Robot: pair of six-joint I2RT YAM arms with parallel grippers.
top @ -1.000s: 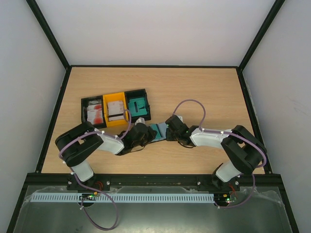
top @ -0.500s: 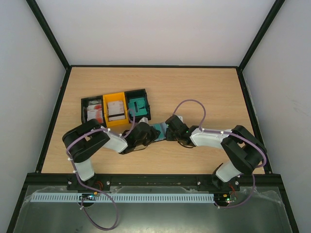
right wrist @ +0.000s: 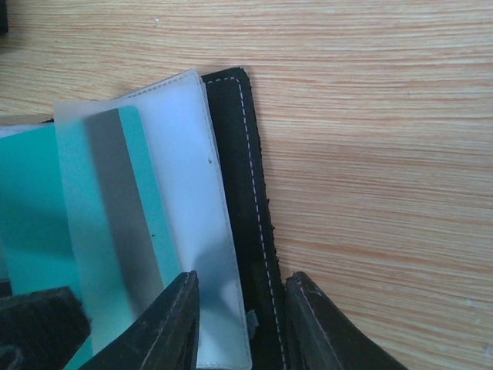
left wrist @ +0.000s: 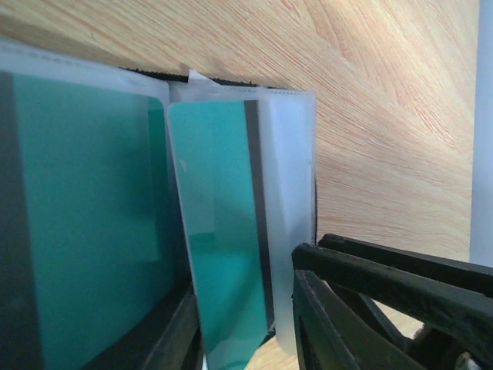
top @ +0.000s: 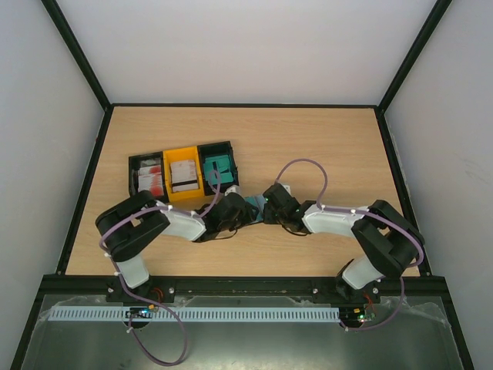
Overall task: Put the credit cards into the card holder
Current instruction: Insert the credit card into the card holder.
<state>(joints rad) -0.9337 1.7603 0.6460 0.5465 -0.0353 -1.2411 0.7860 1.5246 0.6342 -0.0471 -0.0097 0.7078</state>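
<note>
**A:** Your left jaws stand apart over a clear sleeve [left wrist: 289, 154] with a teal card [left wrist: 219, 193] showing through it. They're pinching nothing.

**B:** And your right jaws?

**A:** Parted astride the card holder [right wrist: 239, 154], at its black stitched edge. Gripping or only resting, I can't tell.

**B:** Where's the holder?

**A:** Lying open on the desk [right wrist: 370, 116] between your two arms, near the row of bins [top: 183, 149].

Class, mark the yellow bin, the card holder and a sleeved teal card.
yellow bin [top: 182, 153]: top view, bare yellow part at its back.
card holder [right wrist: 243, 193]: right wrist view, black stitched cover.
teal card [left wrist: 219, 177]: left wrist view, its face under the sleeve.
</note>
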